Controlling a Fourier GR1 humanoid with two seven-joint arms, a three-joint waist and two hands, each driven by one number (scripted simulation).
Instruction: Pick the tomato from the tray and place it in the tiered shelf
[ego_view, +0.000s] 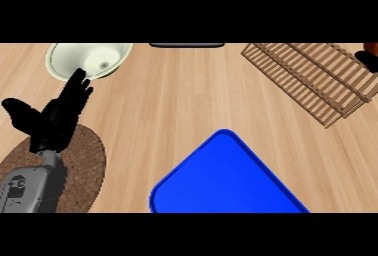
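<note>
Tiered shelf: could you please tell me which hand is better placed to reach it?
Probably the right: a dark shape, seemingly the right hand, shows beside the tiered shelf, while the left hand rests open far left.

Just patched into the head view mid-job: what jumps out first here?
The bright blue tray at bottom centre grabs the eye first, and no tomato shows on it. The left hand rests open, fingers up, at the left, above a round brown mat. The slatted wooden shelf sits tilted at top right.
</note>
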